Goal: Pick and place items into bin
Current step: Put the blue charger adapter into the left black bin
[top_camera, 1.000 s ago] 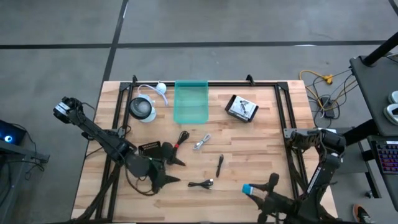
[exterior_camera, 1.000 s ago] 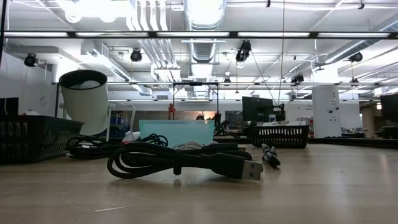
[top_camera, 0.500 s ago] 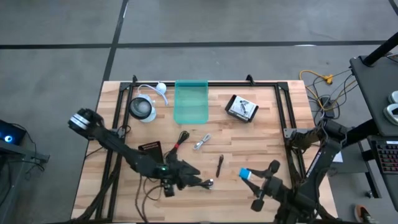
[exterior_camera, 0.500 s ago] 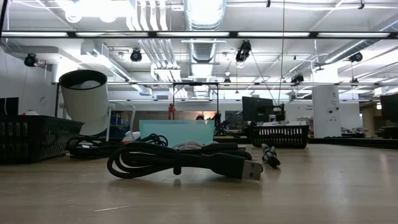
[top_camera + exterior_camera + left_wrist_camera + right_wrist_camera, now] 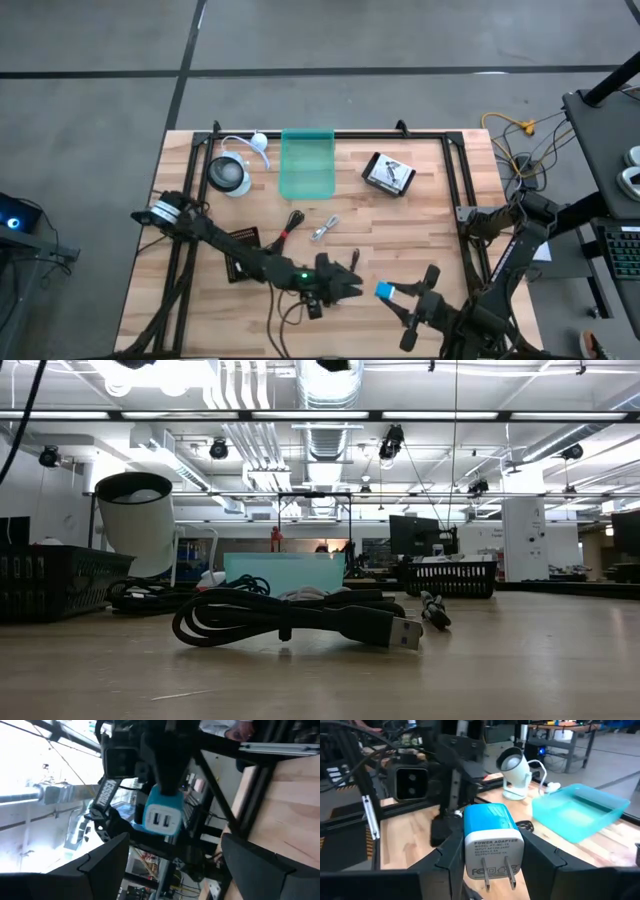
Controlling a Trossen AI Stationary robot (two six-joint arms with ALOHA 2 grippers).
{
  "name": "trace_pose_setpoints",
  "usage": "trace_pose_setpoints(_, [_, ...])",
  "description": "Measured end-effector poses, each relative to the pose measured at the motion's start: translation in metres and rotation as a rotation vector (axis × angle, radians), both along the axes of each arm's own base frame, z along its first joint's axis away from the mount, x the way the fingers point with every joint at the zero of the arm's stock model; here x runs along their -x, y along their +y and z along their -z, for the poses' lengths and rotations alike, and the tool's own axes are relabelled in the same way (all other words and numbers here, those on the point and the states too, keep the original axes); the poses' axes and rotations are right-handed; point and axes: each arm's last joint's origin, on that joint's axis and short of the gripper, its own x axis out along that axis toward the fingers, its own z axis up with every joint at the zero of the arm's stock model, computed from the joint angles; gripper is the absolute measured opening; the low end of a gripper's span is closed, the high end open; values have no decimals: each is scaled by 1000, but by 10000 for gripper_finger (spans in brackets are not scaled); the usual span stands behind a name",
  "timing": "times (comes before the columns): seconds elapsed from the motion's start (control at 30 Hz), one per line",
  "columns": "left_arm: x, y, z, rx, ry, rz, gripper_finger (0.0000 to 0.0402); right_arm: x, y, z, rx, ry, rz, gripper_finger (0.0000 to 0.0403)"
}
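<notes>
My right gripper (image 5: pixel 392 293) is near the table's near edge, shut on a blue-and-white plug adapter (image 5: pixel 492 840). My left gripper (image 5: pixel 348 284) is open and hovers just left of it, over the spot where a small black cable coil lay; the high view hides that coil. In the left wrist view the adapter (image 5: pixel 161 820) shows beyond my left gripper (image 5: pixel 172 852). A black cable with red (image 5: pixel 290 224) and a bundled grey-white cable (image 5: pixel 323 229) lie flat mid-table. The teal bin (image 5: pixel 306 163) stands at the far edge. The low view shows a coiled black USB cable (image 5: pixel 290 620) lying on the wood. My right gripper pinches the adapter's white body (image 5: pixel 470 851) between its two fingers (image 5: pixel 445 862), one on each side. The blue end points away from the wrist and the two metal prongs (image 5: pixel 496 874) point back toward it. The adapter is lifted clear of the table.
A white printed box (image 5: pixel 388 173) lies right of the bin, a white lamp-like device (image 5: pixel 230 175) with its cord left of it, and a black mesh basket under my left arm. A black frame (image 5: pixel 462 190) runs along the table's edges. Bare wood lies right of centre.
My left arm has swept along the near side toward the table's right, from the near-left area to beside the adapter, and now covers the small cable coil. My right gripper, still holding the adapter, has shifted a little toward the left.
</notes>
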Motion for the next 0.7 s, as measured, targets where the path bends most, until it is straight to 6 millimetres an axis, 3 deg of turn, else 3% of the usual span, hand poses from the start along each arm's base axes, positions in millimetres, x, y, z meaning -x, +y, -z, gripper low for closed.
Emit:
trace_pose_setpoints(0.33, [-32,-5,-6,-10,-48,68,297,-2,3,-4,-8,33,-35,135])
trace_pose_setpoints(0.7, [-42,-2,-10,-53,-42,76,297,-2,1,-11,-42,15,-35,135])
